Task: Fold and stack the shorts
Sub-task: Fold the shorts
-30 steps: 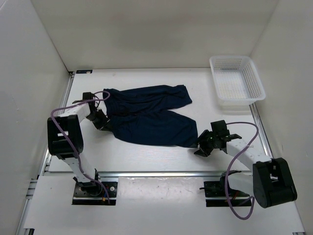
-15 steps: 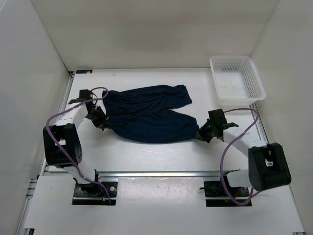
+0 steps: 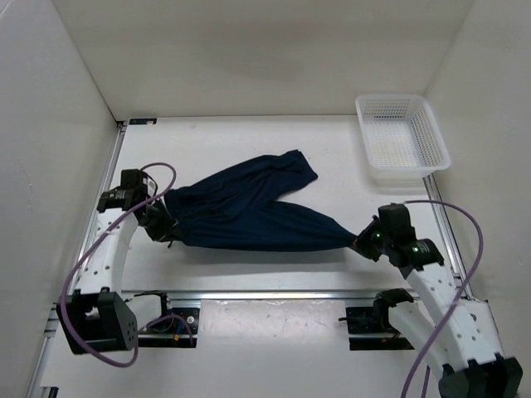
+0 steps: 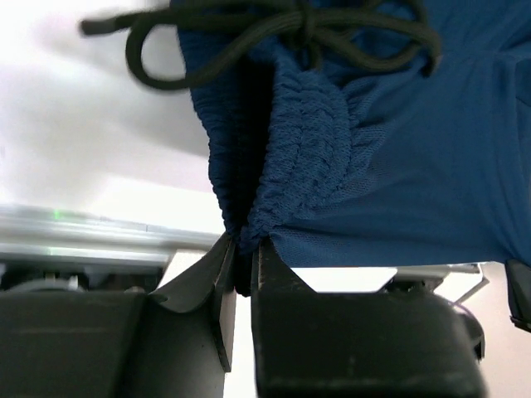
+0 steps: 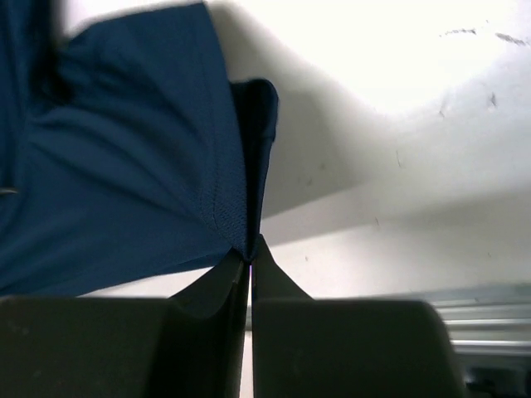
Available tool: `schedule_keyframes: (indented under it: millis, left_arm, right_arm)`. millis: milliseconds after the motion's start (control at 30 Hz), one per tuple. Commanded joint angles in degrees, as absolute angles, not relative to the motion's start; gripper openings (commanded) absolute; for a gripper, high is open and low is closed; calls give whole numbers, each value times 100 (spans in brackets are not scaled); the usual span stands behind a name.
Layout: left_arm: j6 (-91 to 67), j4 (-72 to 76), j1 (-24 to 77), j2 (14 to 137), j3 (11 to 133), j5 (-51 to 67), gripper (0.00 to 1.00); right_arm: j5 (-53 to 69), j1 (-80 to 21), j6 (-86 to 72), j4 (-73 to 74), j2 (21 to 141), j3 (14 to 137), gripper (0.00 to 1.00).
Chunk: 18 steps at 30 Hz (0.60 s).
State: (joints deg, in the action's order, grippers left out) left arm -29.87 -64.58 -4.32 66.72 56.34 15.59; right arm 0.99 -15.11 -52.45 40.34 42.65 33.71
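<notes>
The dark navy shorts (image 3: 249, 214) hang stretched above the table between both arms. My left gripper (image 3: 172, 235) is shut on the gathered waistband (image 4: 290, 149), with the drawstring (image 4: 274, 33) looped above it. My right gripper (image 3: 358, 243) is shut on the hem corner of the near leg (image 5: 241, 224), pulled to a point. The other leg (image 3: 286, 170) trails back toward the middle of the table. In the right wrist view the cloth (image 5: 124, 166) fans out left from the jaws.
A white mesh basket (image 3: 401, 141) stands at the back right corner. Metal rails (image 3: 274, 293) run along the near edge, and white walls close in the table (image 3: 249, 141) on three sides.
Both arms have lifted and drawn apart, pulling the shorts taut off the table. The right gripper closed on the leg hem. The far leg slid toward the centre.
</notes>
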Motion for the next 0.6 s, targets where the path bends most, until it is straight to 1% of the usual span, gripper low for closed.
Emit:
schedule_keyframes:
  millis: [0, 100, 300, 333, 400, 433, 500, 533, 567]
  left_arm:
    - [-3085, -6812, -439, 6294, 5537, 1371, 10]
    - [-3138, -6812, -439, 6415, 5695, 1371, 10]
    - [-3199, -6864, -439, 6820, 6310, 1161, 10]
    - [-3199, -6943, -439, 6951, 6467, 1091, 10]
    - [-3252, -6943, -492, 7075, 6617, 968, 10]
    - [-3304, -6943, -562, 7162, 6696, 967, 10]
    - [-3305, -6943, -720, 7601, 6995, 1036, 10]
    - [-3305, -6891, -834, 7785, 7118, 1037, 10]
    - [-3305, -6891, -887, 8196, 7398, 1037, 10]
  right_arm:
    - [-245, -1503, -5062, 4860, 3736, 3568, 0]
    - [-308, -1503, -4992, 4808, 3892, 4041, 0]
    - [-308, -1503, -4659, 3965, 5140, 4999, 0]
    - [-308, -1503, -4658, 3755, 5585, 5358, 0]
    - [-308, -1503, -4449, 3534, 6071, 5746, 0]
    - [-308, -1503, -4386, 3429, 6621, 6140, 0]
    - [-308, -1503, -4185, 3139, 7248, 6589, 0]
    - [-238, -1503, -4105, 3042, 7938, 6844, 0]
    - [-176, -1503, -4044, 2963, 8302, 7473, 0]
